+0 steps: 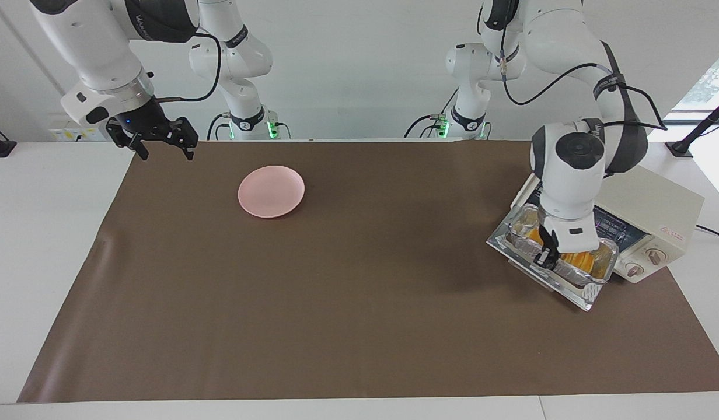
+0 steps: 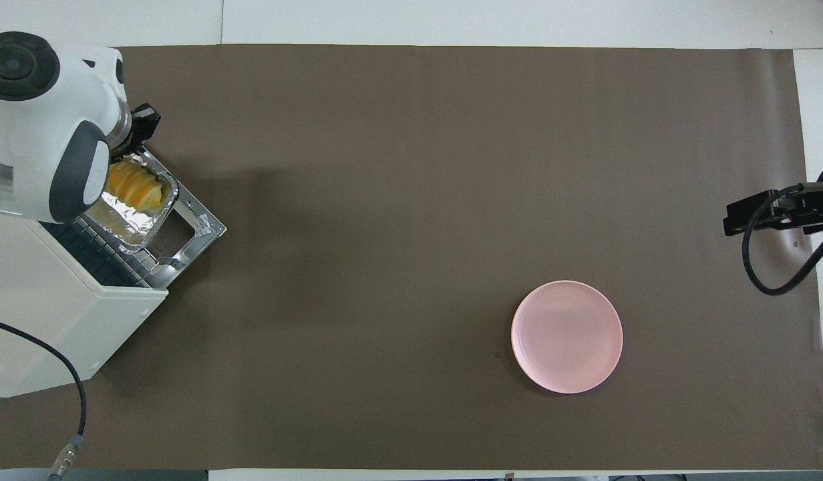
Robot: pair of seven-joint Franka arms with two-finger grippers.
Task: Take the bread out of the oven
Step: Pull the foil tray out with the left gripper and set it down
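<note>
The cream-white oven (image 1: 657, 204) stands at the left arm's end of the table, its glass door (image 1: 575, 294) folded down flat. A silver foil tray (image 1: 587, 274) rests over the open door, and the golden ridged bread (image 1: 578, 258) lies in it. My left gripper (image 1: 548, 258) reaches down from above, its dark fingers shut on the tray's rim beside the bread. The overhead view shows the oven (image 2: 57, 321), the tray (image 2: 127, 227) and the bread (image 2: 134, 189), with the left arm covering most of its gripper. My right gripper (image 1: 164, 149) waits open and empty in the air over the mat's edge.
A pink round plate (image 1: 271, 191) sits on the brown mat (image 1: 359, 291) toward the right arm's end, also in the overhead view (image 2: 566, 336). The oven's power cable (image 2: 64, 401) trails off the table's edge near the left arm.
</note>
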